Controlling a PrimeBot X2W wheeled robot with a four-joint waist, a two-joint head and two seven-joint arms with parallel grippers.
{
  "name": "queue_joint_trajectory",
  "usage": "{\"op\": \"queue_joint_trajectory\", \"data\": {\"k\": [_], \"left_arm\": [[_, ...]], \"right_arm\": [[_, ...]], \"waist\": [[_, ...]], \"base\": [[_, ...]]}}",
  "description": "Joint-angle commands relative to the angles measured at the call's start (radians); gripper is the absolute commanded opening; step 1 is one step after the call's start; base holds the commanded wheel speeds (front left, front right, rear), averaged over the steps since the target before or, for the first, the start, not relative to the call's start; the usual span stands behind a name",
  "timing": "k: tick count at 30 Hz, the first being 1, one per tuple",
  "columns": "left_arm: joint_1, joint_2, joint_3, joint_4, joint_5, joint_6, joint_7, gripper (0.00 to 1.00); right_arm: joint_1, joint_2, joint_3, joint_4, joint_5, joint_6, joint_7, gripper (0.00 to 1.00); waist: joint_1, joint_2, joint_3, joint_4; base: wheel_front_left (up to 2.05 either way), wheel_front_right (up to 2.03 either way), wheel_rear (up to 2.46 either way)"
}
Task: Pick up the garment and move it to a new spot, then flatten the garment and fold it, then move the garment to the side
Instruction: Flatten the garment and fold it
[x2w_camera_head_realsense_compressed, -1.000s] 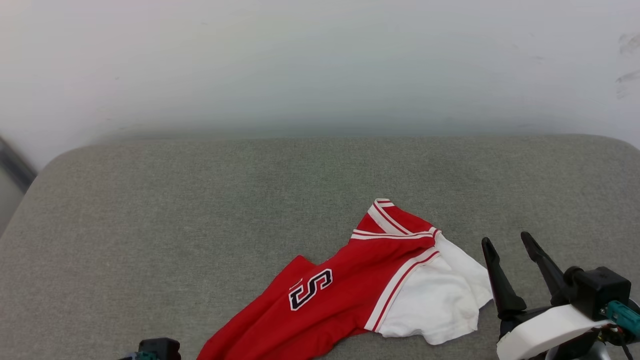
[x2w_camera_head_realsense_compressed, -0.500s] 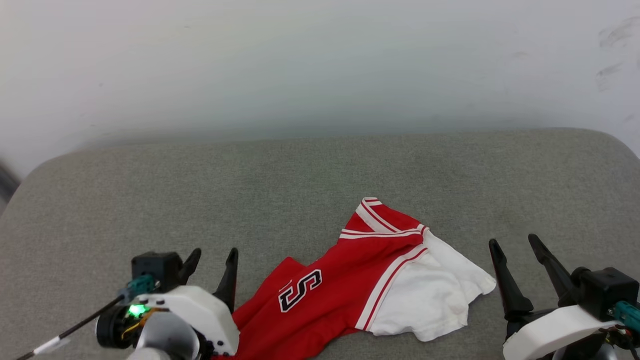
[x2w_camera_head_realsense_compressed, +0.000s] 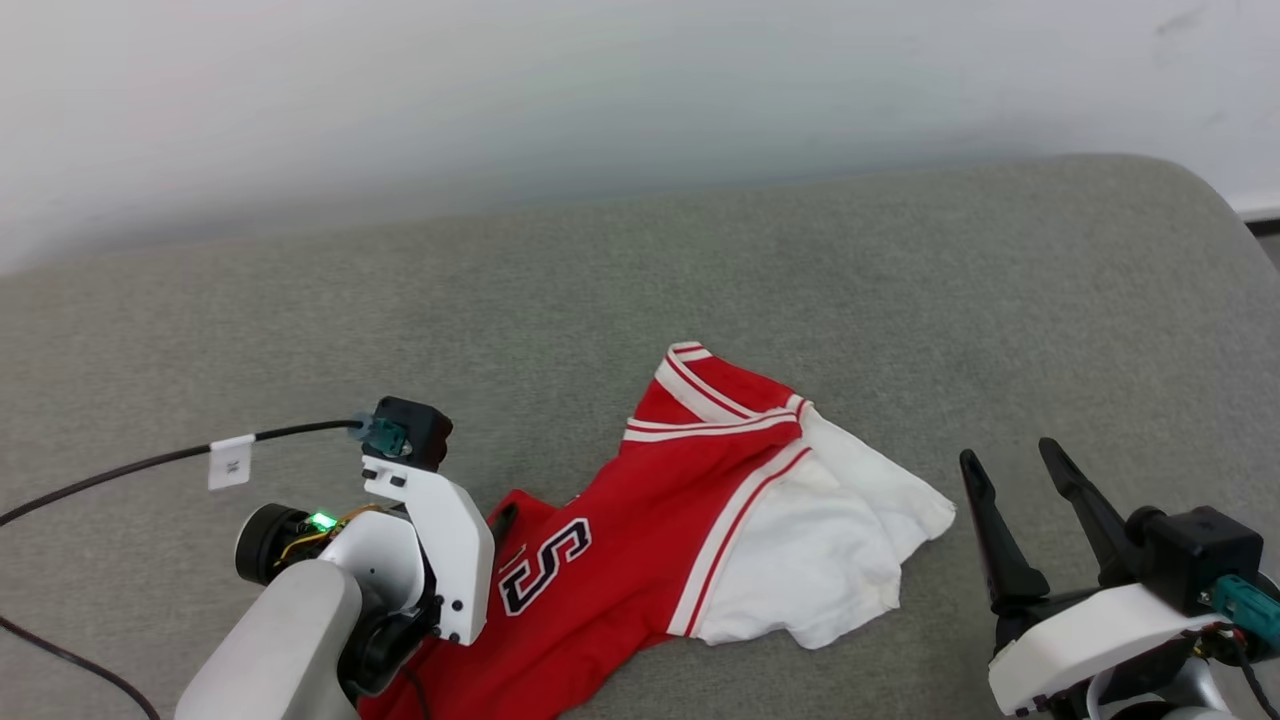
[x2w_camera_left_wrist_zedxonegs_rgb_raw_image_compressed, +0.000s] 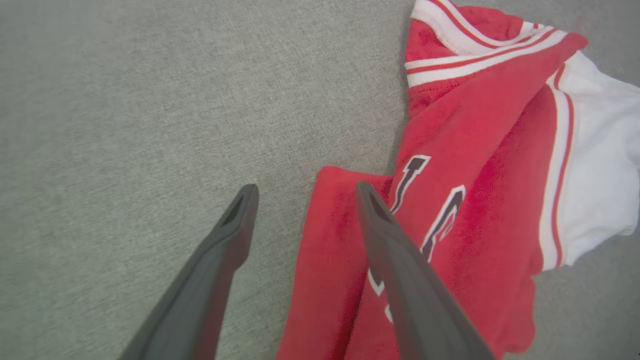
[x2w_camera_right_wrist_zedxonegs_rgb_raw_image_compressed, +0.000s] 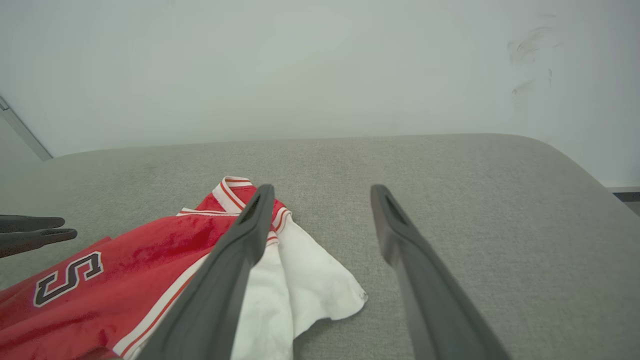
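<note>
A: Where did we find the garment (x2w_camera_head_realsense_compressed: 640, 540)?
B: We found it crumpled on the grey cushion (x2w_camera_head_realsense_compressed: 300, 330), at the near edge, between our two grippers; its striped collar (x2w_camera_head_realsense_compressed: 700, 375) pointed far, its white sleeve (x2w_camera_head_realsense_compressed: 820, 560) spread right, and a black letter S (x2w_camera_head_realsense_compressed: 545, 565) showed on the red
A: And how did our left gripper (x2w_camera_left_wrist_zedxonegs_rgb_raw_image_compressed: 305, 192) stand?
B: We saw its fingers parted and empty; the right finger lay over a red fold, the left one over bare cushion; whether either touched, we could not tell
A: And our right gripper (x2w_camera_head_realsense_compressed: 1008, 455)?
B: We saw it released too, grasping nothing, just right of the white sleeve and apart from it; a black cable (x2w_camera_head_realsense_compressed: 150, 462) with a white tag (x2w_camera_head_realsense_compressed: 229, 462) ran left from our left wrist; the white wall (x2w_camera_head_realsense_compressed: 600, 80) rose beyond the cushion's far edge
</note>
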Motion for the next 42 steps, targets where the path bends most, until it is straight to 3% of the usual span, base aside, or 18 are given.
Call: {"op": "queue_joint_trajectory", "data": {"k": [1,8,9,10,11,12,24,29,34,35,36,42], "left_arm": [[-0.024,0.006,-0.012,0.029,-0.005,-0.012,0.032,1.0],[-0.051,0.01,-0.101,0.16,-0.009,-0.067,0.202,1.0],[-0.044,0.002,-0.109,0.173,-0.017,-0.072,0.223,0.94],[-0.04,-0.003,-0.118,0.182,-0.021,-0.076,0.237,0.47],[-0.04,-0.008,-0.125,0.19,-0.022,-0.078,0.246,0.07],[-0.039,-0.013,-0.126,0.196,-0.028,-0.079,0.25,0.0],[-0.024,0.029,0.038,0.073,-0.001,0.075,-0.082,0.0],[0.124,0.053,0.122,-0.002,-0.054,0.158,-0.124,0.0],[0.27,0.046,0.151,-0.036,-0.105,0.189,-0.136,0.0],[0.288,0.041,0.151,-0.041,-0.107,0.194,-0.146,0.79],[0.3,0.034,0.153,-0.049,-0.105,0.197,-0.167,1.0],[0.319,-0.001,0.153,-0.097,-0.052,0.216,-0.324,1.0]], "right_arm": [[-0.017,0.006,0.005,0.006,0.0,0.0,-0.007,1.0],[-0.043,0.01,0.013,0.032,0.008,0.0,-0.023,1.0],[-0.044,0.01,0.012,0.035,0.01,0.0,-0.025,1.0],[-0.044,0.011,0.012,0.038,0.012,0.0,-0.027,1.0],[-0.044,0.012,0.011,0.039,0.013,0.0,-0.027,1.0],[-0.044,0.012,0.009,0.041,0.014,0.0,-0.028,1.0],[-0.018,0.017,-0.044,0.038,0.007,0.0,-0.021,1.0],[-0.004,0.02,-0.059,0.032,0.005,0.0,-0.014,1.0],[0.009,0.023,-0.065,0.023,0.002,0.0,-0.005,1.0],[0.013,0.023,-0.066,0.021,-0.002,0.0,-0.003,1.0],[0.017,0.023,-0.068,0.019,-0.002,0.0,-0.001,1.0],[0.034,0.022,-0.064,0.003,-0.01,0.0,0.016,1.0]], "waist": [[0.0,-0.0001,0.03,-0.027],[0.0,-0.0001,0.054,-0.058],[0.0,-0.0001,0.055,-0.06],[0.0,-0.0001,0.055,-0.062],[0.0,-0.0001,0.056,-0.063],[0.0,-0.0001,0.057,-0.064],[0.0,-0.0001,0.023,0.001],[0.0,-0.0001,0.003,0.033],[0.0,-0.0001,-0.017,0.055],[0.0,-0.0001,-0.021,0.059],[0.0,-0.0001,-0.025,0.063],[0.0,-0.0001,-0.065,0.075]], "base": [[0.0,0.0,0.0],[0.0,0.0,0.0],[0.0,0.0,0.0],[0.0,0.0,0.0],[0.0,0.0,0.0],[0.0,0.0,0.0],[0.0,0.0,0.0],[0.0,0.0,0.0],[0.0,0.0,0.0],[0.0,0.0,0.0],[0.0,0.0,0.0],[0.0,0.0,0.0]]}}
